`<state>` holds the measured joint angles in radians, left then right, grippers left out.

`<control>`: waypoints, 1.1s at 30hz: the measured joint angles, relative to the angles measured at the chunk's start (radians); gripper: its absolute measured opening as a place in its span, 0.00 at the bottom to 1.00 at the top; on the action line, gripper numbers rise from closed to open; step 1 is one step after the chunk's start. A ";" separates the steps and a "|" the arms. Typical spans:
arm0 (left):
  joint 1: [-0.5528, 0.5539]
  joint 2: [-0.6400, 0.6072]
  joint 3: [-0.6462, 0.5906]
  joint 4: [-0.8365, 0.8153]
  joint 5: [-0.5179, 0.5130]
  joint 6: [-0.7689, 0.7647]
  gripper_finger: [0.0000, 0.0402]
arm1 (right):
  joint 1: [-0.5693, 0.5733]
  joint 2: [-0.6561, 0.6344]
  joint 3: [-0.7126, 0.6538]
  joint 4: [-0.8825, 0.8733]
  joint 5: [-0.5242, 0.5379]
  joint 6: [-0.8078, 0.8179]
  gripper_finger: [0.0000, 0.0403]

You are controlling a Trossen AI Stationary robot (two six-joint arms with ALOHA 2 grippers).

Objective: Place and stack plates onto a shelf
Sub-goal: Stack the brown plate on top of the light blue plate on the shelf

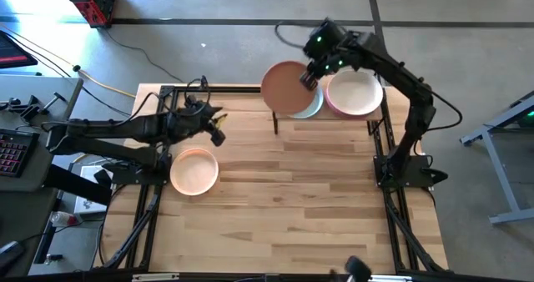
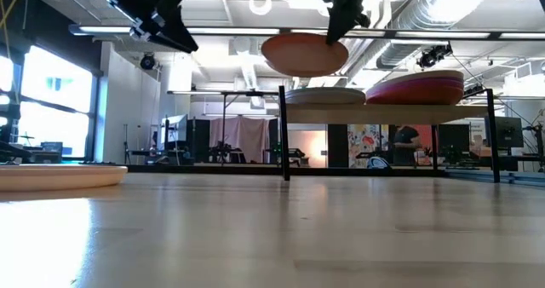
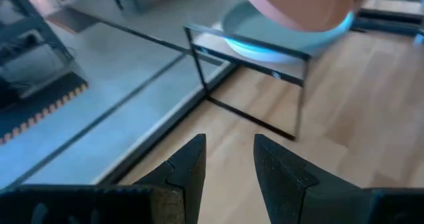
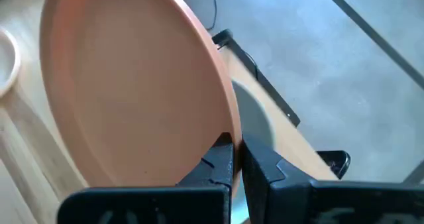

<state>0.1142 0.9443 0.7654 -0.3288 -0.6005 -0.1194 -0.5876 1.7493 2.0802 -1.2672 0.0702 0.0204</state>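
My right gripper [image 1: 309, 78] is shut on a salmon plate [image 1: 286, 88] and holds it in the air over the left end of the shelf [image 2: 387, 111]. Below it a sage green plate [image 1: 314, 108] lies on the shelf. On the shelf's right end sits a stack with a cream plate [image 1: 355, 92] on top of a magenta one [image 2: 417, 90]. A peach plate [image 1: 194, 170] lies flat on the table at the left. Just beyond it my left gripper [image 3: 228, 164] hovers open above the table with nothing between its fingers. My right gripper pinches the salmon plate's rim [image 4: 222, 134] between its two fingers, one on the upper face and one underneath. The fingers slant down onto it from the table's far right. The plate hangs nearly level, clear of the green plate [image 4: 255, 121] and the shelf.
Thin black uprights [image 1: 275, 119] stand at the shelf's ends. Black frame rails [image 1: 142, 207] run along the table's left and right sides. The wide middle and near part of the wooden tabletop [image 1: 292, 198] is bare.
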 joint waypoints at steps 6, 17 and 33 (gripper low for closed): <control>0.100 0.000 0.000 0.047 0.000 0.070 0.29 | -0.144 0.000 0.000 0.022 -0.106 0.038 0.00; 0.261 0.000 0.000 0.049 0.004 0.080 0.29 | -0.331 0.022 0.000 -0.009 -0.300 0.117 0.00; 0.294 0.000 0.000 0.051 0.014 0.044 0.29 | -0.331 0.103 -0.001 -0.168 -0.360 0.084 0.00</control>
<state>0.4084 0.9443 0.7654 -0.2779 -0.5861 -0.0753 -0.9188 1.8523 2.0796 -1.4348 -0.2899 0.1046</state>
